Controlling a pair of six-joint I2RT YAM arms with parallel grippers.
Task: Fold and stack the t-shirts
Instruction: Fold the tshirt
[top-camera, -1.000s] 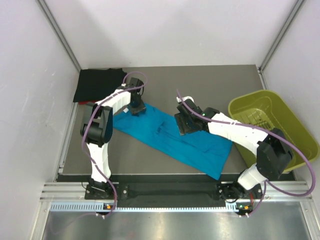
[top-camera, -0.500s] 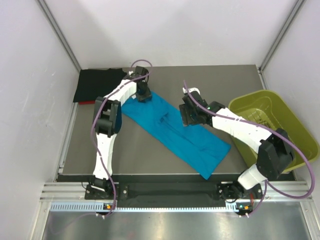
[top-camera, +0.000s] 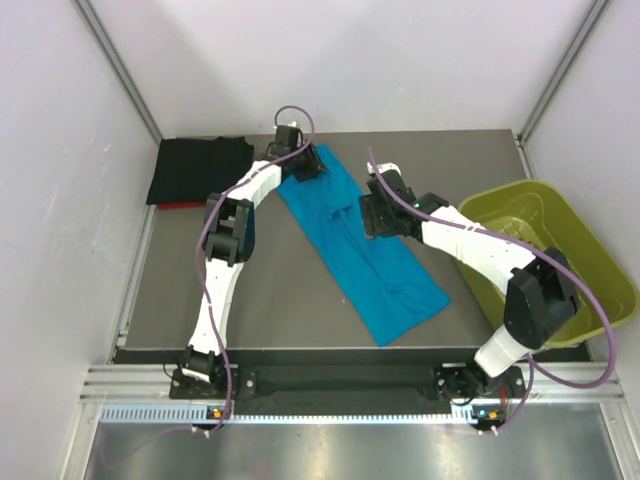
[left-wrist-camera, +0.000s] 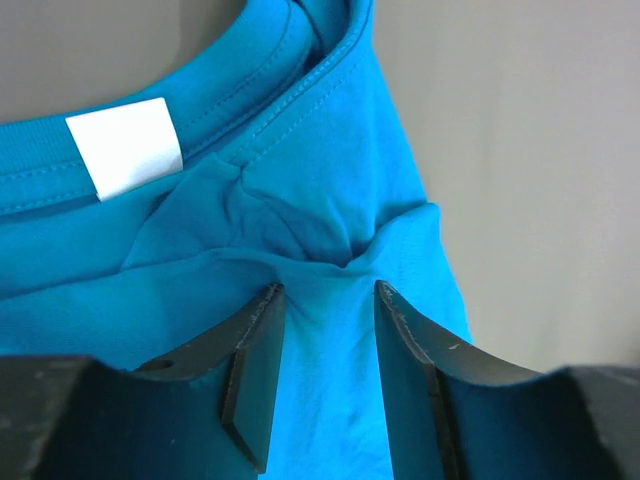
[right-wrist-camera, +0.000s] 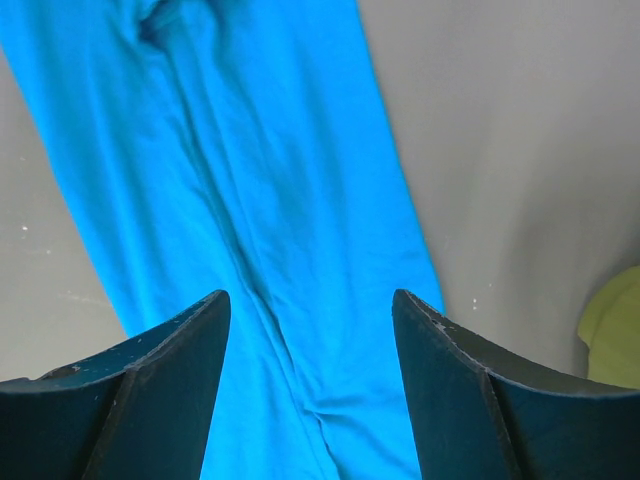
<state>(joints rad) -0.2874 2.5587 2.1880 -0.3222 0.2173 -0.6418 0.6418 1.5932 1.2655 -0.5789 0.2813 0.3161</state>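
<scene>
The teal t-shirt lies slantwise on the bench, hem toward the front edge and collar by the back edge. Over its middle the right gripper hangs with its jaws apart, holding nothing. The left gripper is pressing, jaws part open, on the cloth below the collar. Pressing without a pinch, it could slip, or bunch the cloth before it reaches the black t-shirt in the back left corner.

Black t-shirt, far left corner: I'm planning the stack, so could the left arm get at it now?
Probably, but not freely. The black t-shirt lies uncovered beside the left arm, yet the left pincer is pressing, part open, on the teal t-shirt and must lift away first.
</scene>
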